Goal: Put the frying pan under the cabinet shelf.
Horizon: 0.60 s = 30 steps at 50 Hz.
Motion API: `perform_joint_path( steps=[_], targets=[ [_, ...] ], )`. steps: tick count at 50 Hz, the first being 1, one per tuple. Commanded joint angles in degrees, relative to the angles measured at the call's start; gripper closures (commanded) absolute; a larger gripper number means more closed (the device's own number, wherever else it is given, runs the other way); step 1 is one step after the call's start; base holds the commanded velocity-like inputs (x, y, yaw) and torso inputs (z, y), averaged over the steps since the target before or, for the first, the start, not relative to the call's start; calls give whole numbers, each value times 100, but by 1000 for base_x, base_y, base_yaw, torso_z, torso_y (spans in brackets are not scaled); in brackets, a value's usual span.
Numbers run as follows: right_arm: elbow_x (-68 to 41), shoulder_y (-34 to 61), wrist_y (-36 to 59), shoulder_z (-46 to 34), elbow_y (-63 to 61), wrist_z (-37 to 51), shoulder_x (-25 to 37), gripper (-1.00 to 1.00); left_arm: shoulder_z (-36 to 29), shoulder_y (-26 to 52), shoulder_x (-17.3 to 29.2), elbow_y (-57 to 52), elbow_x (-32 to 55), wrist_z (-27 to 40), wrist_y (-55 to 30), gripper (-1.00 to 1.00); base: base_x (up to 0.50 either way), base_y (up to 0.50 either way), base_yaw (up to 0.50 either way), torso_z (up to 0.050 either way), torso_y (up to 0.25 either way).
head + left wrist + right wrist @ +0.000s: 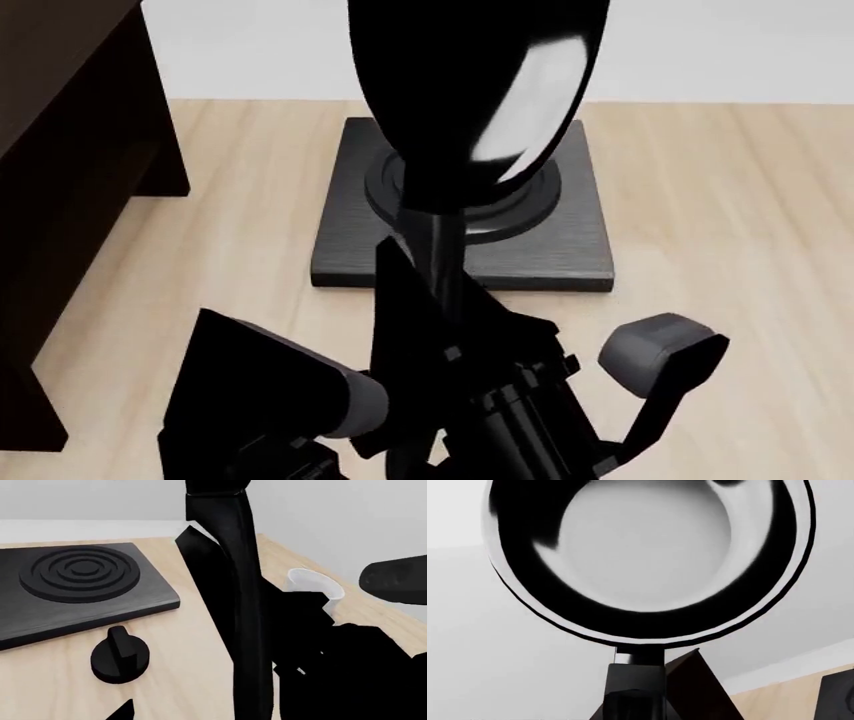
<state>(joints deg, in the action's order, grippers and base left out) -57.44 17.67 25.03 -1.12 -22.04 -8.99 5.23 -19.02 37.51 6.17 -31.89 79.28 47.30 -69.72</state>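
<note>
The frying pan (467, 90) is lifted off the table and stands nearly upright on its handle, high above the stove plate, with its glossy inside filling the right wrist view (647, 555). My right gripper (447, 320) is shut on the long black handle (634, 690). The handle also crosses the left wrist view (233, 580) as a black bar. My left gripper (200, 715) is open beside the handle; only one fingertip (123, 712) shows. The dark brown cabinet shelf (67, 200) stands at the left, apart from the pan, and shows behind the handle in the right wrist view (694, 685).
A square black stove plate (467, 240) with concentric rings lies on the wooden table below the pan; it also shows in the left wrist view (73, 590). A small black knob (119, 655) sits next to it. A white pot (313, 582) stands beyond the handle.
</note>
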Motion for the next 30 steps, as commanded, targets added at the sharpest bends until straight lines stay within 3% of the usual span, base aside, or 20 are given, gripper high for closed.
perform_joint_path(
  steps=[1,21,22,30],
  targets=[
    [-264,-140,-133,-35,-157,-149,76,100,-130,28,62,33,-53,-44,142,-100,0,0,0,0,0],
    [-282,-294,-220,-225,-117,-287,246,100,-239,-2,183,90,-38,-48,363,-100,0,0,0,1,2],
    [-291,-291,-211,-238,-134,-267,250,100,-239,-1,188,89,-29,-44,373,100,0,0,0,0,0],
    [-309,-303,-260,-286,-94,-308,283,100,-242,-21,220,130,-32,-23,461,100,0,0,0,0,1]
  ],
)
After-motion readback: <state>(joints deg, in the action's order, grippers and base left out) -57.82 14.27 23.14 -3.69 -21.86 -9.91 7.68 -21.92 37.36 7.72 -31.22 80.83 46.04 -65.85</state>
